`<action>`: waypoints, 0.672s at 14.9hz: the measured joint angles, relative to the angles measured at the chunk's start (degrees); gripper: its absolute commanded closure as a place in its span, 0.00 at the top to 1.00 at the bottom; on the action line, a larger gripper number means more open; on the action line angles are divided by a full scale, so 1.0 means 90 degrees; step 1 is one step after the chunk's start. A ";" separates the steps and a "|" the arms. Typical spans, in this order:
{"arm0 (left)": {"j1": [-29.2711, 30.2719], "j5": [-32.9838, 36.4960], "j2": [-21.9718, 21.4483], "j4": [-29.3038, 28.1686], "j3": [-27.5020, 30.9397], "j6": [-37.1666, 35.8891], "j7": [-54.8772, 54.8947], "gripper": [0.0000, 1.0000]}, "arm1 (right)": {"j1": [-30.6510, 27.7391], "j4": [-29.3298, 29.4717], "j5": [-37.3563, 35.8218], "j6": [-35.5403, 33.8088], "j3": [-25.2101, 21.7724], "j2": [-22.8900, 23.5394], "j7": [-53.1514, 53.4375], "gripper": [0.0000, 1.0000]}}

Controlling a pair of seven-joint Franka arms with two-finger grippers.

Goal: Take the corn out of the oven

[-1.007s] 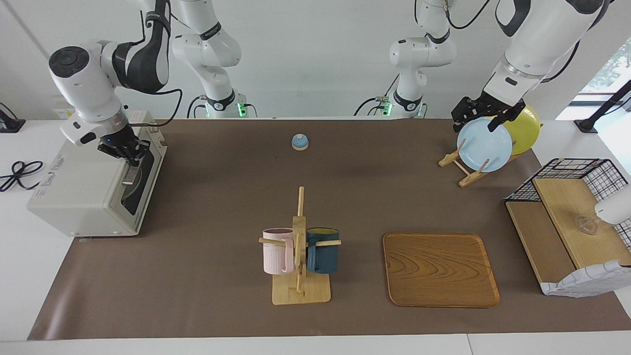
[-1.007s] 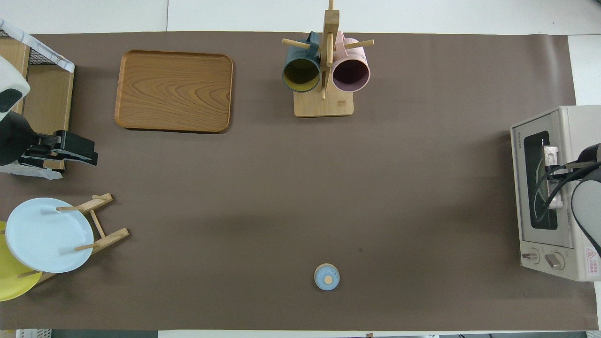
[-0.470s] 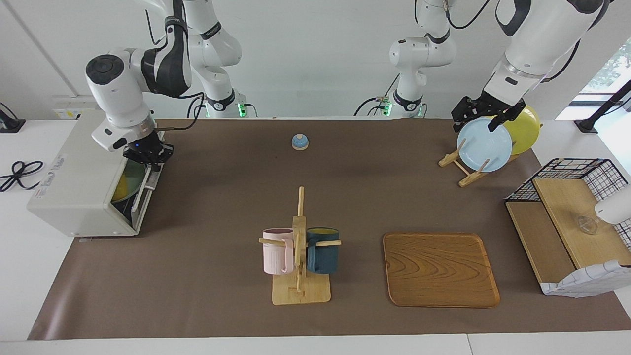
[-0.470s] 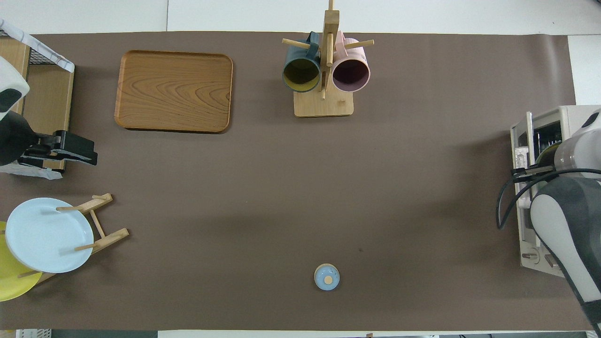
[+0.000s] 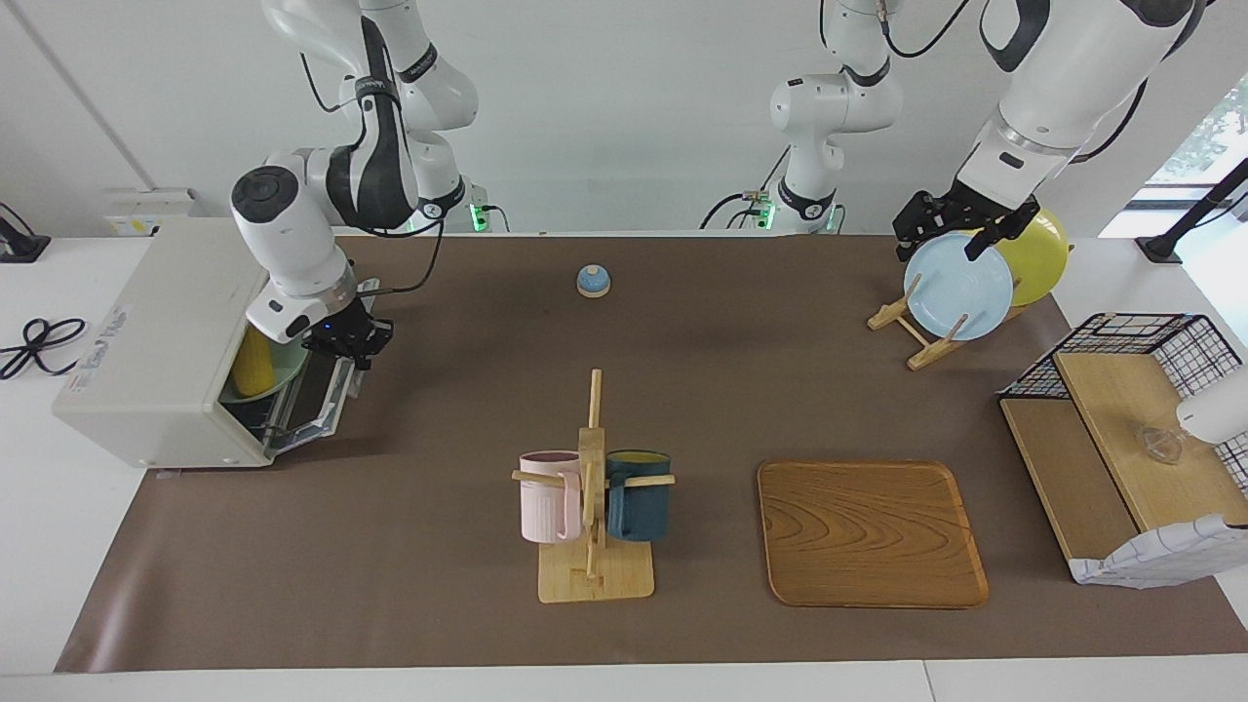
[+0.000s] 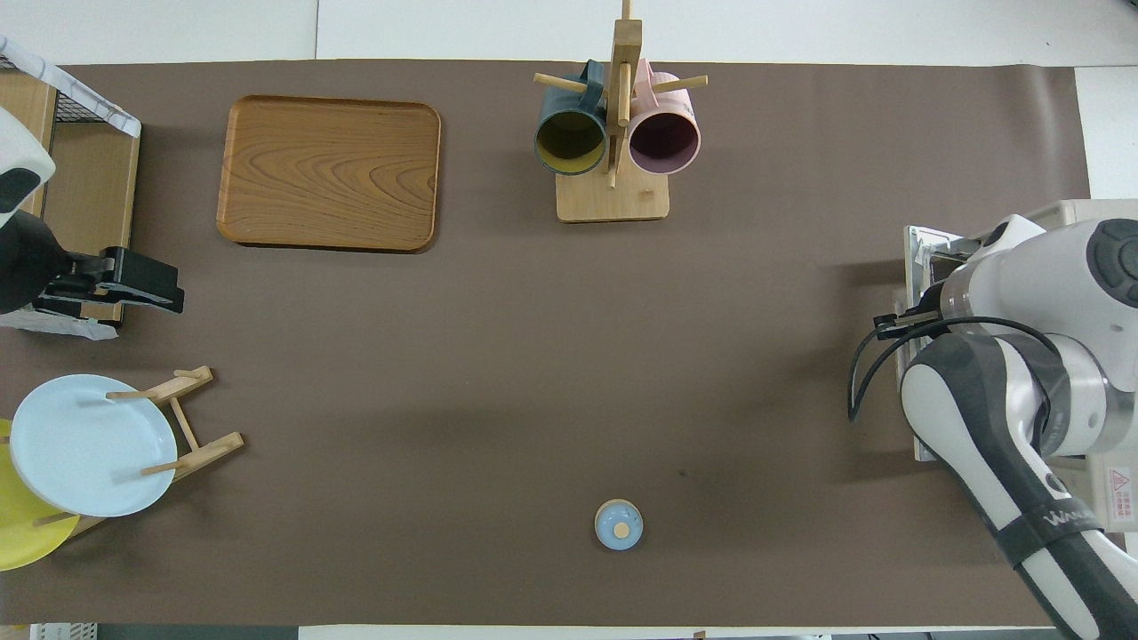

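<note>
Pressed against the door, my right gripper (image 5: 349,343) is clamped shut in front of the oven (image 5: 161,341); the corn (image 5: 253,361) lies inside, just beside my fingers, on a plate.

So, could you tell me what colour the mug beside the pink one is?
Dark teal mug, clearest in the facing view.
</note>
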 measured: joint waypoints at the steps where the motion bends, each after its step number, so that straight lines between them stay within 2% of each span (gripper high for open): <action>1: 0.0001 0.0000 0.0000 0.0000 0.0000 0.0000 0.0000 1.00 | 0.0025 -0.0042 0.0000 0.0128 0.0014 0.0084 0.0041 0.00; 8: 0.0001 0.0000 0.0000 0.0001 0.0000 0.0001 0.0000 1.00 | 0.0064 -0.0166 -0.0008 0.0929 0.0074 0.0875 0.0212 0.00; 10: 0.0001 0.0000 0.0000 0.0002 0.0000 0.0001 0.0000 1.00 | 0.0095 -0.0096 -0.0121 0.1047 0.0070 0.0930 0.0527 0.00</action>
